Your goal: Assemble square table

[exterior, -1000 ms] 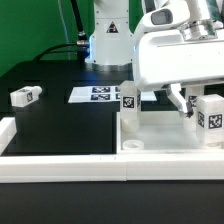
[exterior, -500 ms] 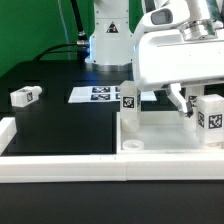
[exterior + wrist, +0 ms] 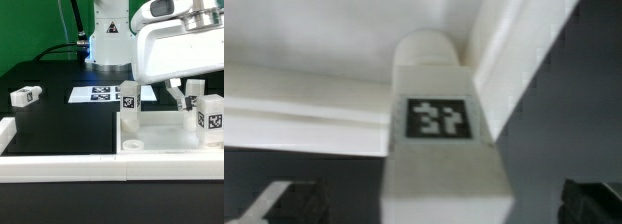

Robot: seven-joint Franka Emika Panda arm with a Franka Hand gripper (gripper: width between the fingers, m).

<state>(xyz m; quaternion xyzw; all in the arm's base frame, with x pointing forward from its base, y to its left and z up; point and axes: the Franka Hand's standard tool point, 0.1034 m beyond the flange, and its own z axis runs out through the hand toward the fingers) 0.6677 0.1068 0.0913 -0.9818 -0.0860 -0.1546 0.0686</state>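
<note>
**Exterior view.** The square panel (image 3: 160,132) lies flat at the exterior view's right, against the border wall (image 3: 60,165). The left standing leg (image 3: 128,97) and the two right standing legs (image 3: 210,112) are upright on it. A loose leg (image 3: 24,96) lies on the black table (image 3: 60,125) well off to the left, past the marker board (image 3: 100,94). The gripper (image 3: 183,97) hangs over the panel at the two right-hand standing legs, with its jaws spread and empty.

**Wrist view.** A tagged leg (image 3: 438,120) sits midway between the gripper (image 3: 434,200) tips. Its long axis runs up and down the frame. The dark fingertips (image 3: 278,200) flank it on either side and are apart from it. Which standing leg this is cannot be told for sure. The leg looks centred, so the next move likely calls for a straight advance, then a squeeze.
</note>
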